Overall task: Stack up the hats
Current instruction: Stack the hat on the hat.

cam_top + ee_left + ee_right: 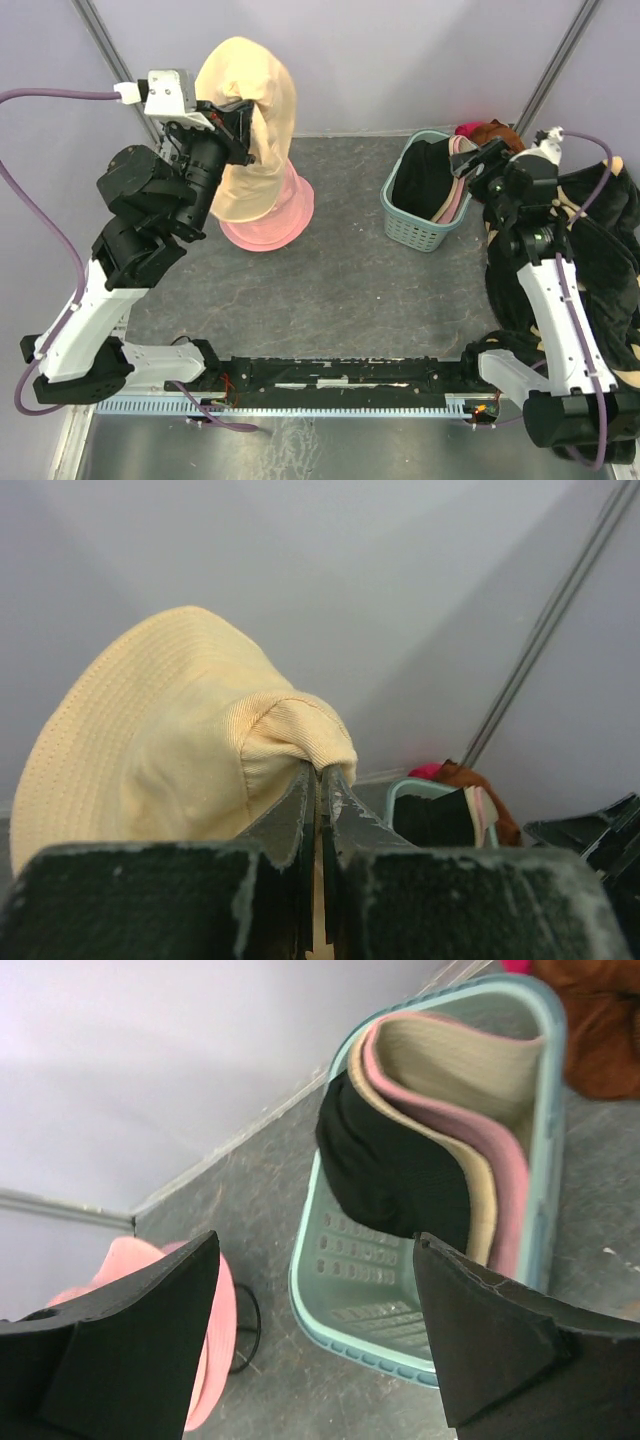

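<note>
Well left of the teal basket (408, 232), the left end effector (320, 772) is clenched on a fold of a beige hat (150, 730), holding it raised above a pink hat (282, 212) that lies on the worktop (350, 290). Inside the basket, black fabric (390, 1170), a second beige hat (455, 1055) and a second pink hat (512, 1165) stand on edge, nested. By the basket's right rim the right end effector (317, 1240) hangs released, jaws wide, gripping nothing.

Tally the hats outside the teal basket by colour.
Beige hat, pinched in the left gripper: 1
Pink hat, on the table: 1
Total: 2
</note>
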`<state>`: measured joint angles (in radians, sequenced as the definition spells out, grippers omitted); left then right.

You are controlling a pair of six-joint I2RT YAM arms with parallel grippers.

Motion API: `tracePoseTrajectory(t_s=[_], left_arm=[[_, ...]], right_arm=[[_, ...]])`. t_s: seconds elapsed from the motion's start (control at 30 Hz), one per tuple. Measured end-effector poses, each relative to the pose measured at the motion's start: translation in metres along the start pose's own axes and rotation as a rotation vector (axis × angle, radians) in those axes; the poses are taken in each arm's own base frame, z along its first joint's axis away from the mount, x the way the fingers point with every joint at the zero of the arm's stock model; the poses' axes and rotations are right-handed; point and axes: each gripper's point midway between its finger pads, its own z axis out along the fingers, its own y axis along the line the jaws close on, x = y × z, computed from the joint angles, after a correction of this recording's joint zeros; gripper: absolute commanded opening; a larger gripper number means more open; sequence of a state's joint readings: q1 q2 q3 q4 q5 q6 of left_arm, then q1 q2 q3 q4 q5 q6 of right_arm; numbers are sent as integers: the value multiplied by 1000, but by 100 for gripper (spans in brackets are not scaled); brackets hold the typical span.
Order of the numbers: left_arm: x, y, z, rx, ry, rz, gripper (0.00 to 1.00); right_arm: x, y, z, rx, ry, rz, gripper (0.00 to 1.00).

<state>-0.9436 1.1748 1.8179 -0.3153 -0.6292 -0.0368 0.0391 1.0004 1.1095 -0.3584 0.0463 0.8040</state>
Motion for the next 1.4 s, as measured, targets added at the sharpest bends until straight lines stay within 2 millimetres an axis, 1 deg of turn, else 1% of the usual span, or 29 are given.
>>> tracePoseTrajectory(t_s=[0.07,0.13,0.17,0.3,0.4,0.5,0.57,0.63,0.73,0.77,0.8,0.83,0.97,1.07,1.17,1.27,1.4], left_arm=[[10,8,-3,-33,25,20,3],[28,16,-6,-66,63,50,3],[43,20,-7,-81,90,73,3],[87,26,-7,-109,176,146,3],[108,27,-7,-114,214,177,3],[116,34,-2,-135,227,190,3],[119,42,3,-160,230,185,3],[122,56,12,-196,234,174,3],[130,84,25,-253,249,152,3],[134,86,28,-251,258,140,3],[135,98,30,-279,262,138,3],[139,103,31,-287,272,132,3],[148,109,38,-277,298,100,3],[156,112,42,-259,317,68,3],[169,121,45,-258,346,37,3],[181,135,47,-273,374,9,3],[191,149,47,-287,399,-14,3]], right_arm=[[11,14,4,-26,34,-24,86],[24,28,8,-54,70,-50,85],[33,35,10,-69,93,-64,85],[67,54,19,-105,168,-107,85],[91,64,26,-122,212,-138,86],[114,74,30,-145,249,-163,85],[123,78,32,-152,262,-175,86],[130,82,34,-161,270,-184,86],[138,87,36,-176,277,-195,86],[139,89,37,-178,279,-199,86],[140,90,37,-182,279,-201,86],[141,92,39,-186,278,-204,86],[147,101,45,-210,276,-205,86],[156,107,50,-231,284,-206,86],[168,115,56,-265,302,-205,87],[177,124,60,-308,318,-198,88],[188,140,69,-380,334,-172,89]])
